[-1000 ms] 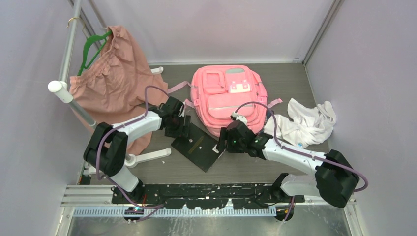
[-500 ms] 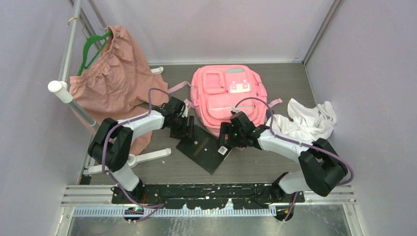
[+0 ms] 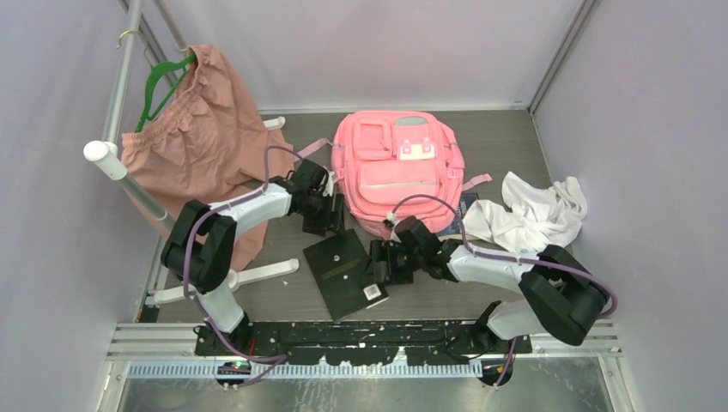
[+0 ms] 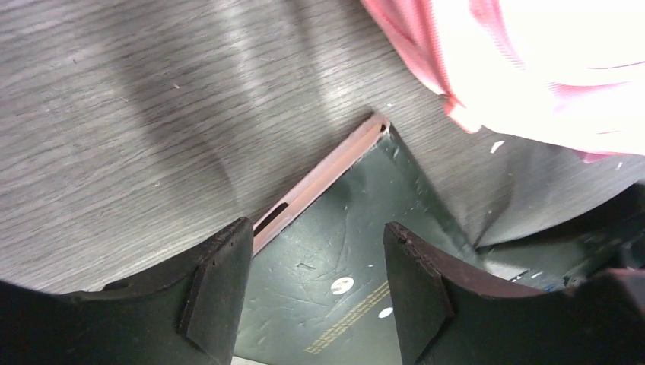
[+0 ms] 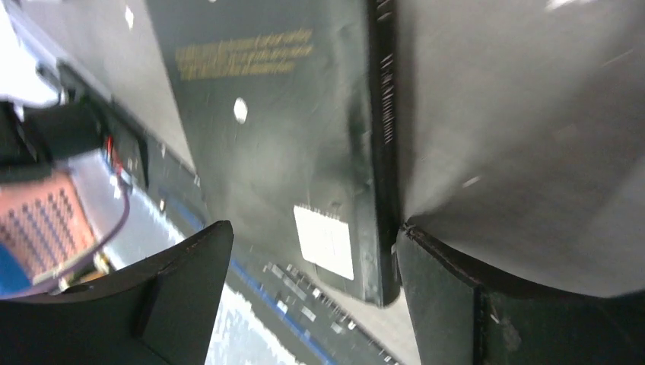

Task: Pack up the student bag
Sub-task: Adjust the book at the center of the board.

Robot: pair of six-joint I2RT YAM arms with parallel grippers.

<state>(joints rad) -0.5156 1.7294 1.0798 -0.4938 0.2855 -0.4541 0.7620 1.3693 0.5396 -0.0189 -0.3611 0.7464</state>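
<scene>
The left gripper [image 3: 329,220] hangs low over the far corner of a black book [image 3: 339,270] that lies flat on the tabletop [image 3: 446,300]. In the left wrist view its jaws stand well apart, with one finger at the book's pale pink edge and the other over its cover. They grip nothing, and whether a tip rests on the cover I cannot tell.

The right gripper [image 3: 376,264] is at the book's right side, near the corner with the white sticker. Its jaws are wide open too. The right wrist view shows the book [image 5: 281,137] running between the fingers [image 5: 456,296], its spine right against the inner face of one. Whether they touch is unclear, and nothing is held.

The bag [image 3: 399,167] lies flat, front pockets up, at the back of the tabletop, beyond both grippers. Its near left edge is just beside the left gripper, and the pink fabric [image 4: 532,61] fills the upper right of the left wrist view, apart from the jaws. The right gripper sits just in front of the bag's near edge, without touching it.
</scene>
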